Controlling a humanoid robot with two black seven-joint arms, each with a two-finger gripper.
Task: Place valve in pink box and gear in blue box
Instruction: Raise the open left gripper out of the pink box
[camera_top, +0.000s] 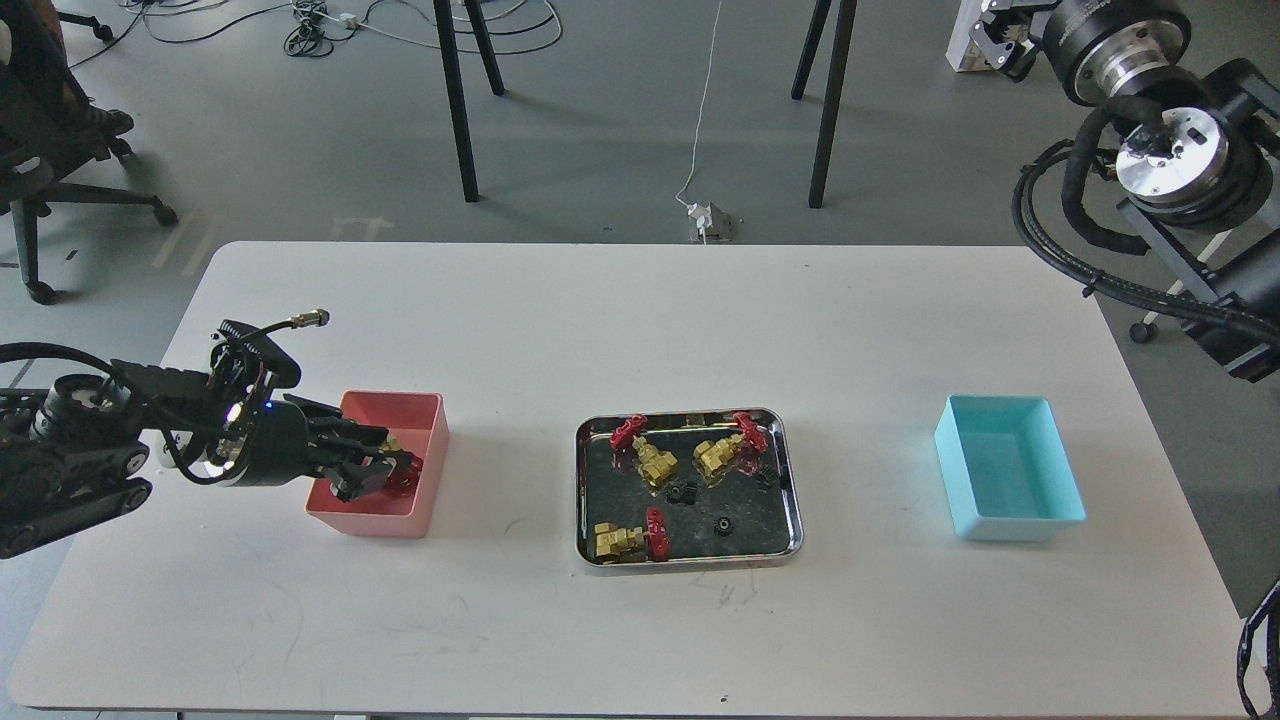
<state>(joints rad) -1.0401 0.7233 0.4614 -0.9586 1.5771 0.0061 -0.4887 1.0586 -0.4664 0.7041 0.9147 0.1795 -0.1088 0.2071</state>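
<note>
Near the worktop's left edge (600, 300), the left gripper (385, 468) reaches into the pink box (425, 420), jaws clamped on a valve (403, 468). The blue box (1010, 465) sits near the right edge.

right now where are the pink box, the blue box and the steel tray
pink box (425, 470): head view, on its right wall.
blue box (1020, 527): head view, on its near wall.
steel tray (690, 557): head view, on its near rim.
</note>
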